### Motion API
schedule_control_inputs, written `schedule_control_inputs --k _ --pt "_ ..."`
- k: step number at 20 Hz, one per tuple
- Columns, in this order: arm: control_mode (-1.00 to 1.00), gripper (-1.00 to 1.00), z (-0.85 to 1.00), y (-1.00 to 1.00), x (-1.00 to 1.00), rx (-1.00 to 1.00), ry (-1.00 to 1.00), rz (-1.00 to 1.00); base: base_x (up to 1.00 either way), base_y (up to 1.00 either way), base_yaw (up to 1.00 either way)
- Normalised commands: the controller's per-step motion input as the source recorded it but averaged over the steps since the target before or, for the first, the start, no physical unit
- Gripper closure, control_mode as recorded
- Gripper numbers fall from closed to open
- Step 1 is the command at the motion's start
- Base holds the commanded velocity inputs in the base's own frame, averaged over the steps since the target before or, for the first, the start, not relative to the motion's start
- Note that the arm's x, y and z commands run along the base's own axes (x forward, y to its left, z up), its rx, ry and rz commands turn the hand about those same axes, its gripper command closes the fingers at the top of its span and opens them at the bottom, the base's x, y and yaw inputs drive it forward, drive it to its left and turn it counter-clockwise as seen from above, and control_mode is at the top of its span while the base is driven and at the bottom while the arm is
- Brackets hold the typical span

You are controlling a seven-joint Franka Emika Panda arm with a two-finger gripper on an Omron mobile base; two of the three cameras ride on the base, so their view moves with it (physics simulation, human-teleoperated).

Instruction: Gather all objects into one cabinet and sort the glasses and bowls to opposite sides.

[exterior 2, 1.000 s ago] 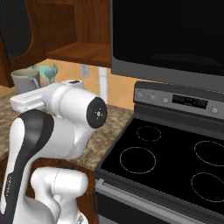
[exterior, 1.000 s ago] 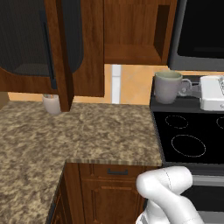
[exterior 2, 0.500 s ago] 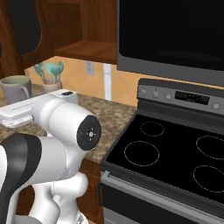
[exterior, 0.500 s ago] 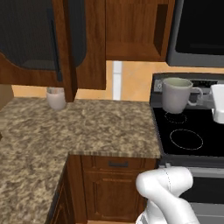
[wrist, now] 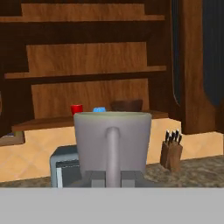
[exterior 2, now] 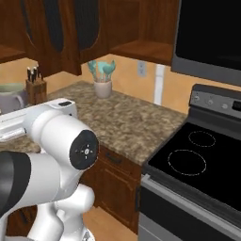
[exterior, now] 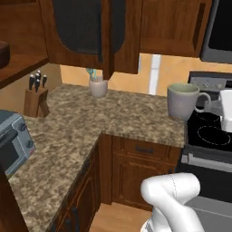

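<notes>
My gripper (wrist: 113,178) is shut on the handle of the pale grey-beige mug (wrist: 112,138), which hangs upright close in front of the hand camera. In the left base view the same mug (exterior: 183,100) floats above the counter's right end, with the gripper (exterior: 216,108) at its handle. Beyond it the cabinet (wrist: 92,83) stands open, its door (wrist: 197,65) swung to the right. On its bottom shelf sit the red mug (wrist: 76,109), the small blue bowl (wrist: 99,110) and the brown bowl (wrist: 126,105), side by side.
A grey toaster oven (exterior: 13,140) and a knife block (exterior: 36,97) stand on the left leg of the L-shaped granite counter (exterior: 90,122). A white utensil pot (exterior: 97,86) is at the back wall. The black stove (exterior 2: 197,160) lies to the right, under a microwave (exterior 2: 212,37).
Both base views have swung left, so the camera moved: the stove slid right, and the counter corner, knife block and toaster oven came into view. The mug stays in the shut gripper.
</notes>
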Motion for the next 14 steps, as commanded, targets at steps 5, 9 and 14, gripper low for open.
schedule_control_inputs --k 5,9,14 --pt "1.0 1.0 0.0 0.0 0.0 0.0 0.0 0.0 0.0 0.0 0.58" --pt "1.0 1.0 0.0 0.0 0.0 0.0 0.0 0.0 0.0 0.19 0.59" --pt "1.0 1.0 0.0 0.0 0.0 0.0 0.0 0.0 0.22 0.32 0.26"
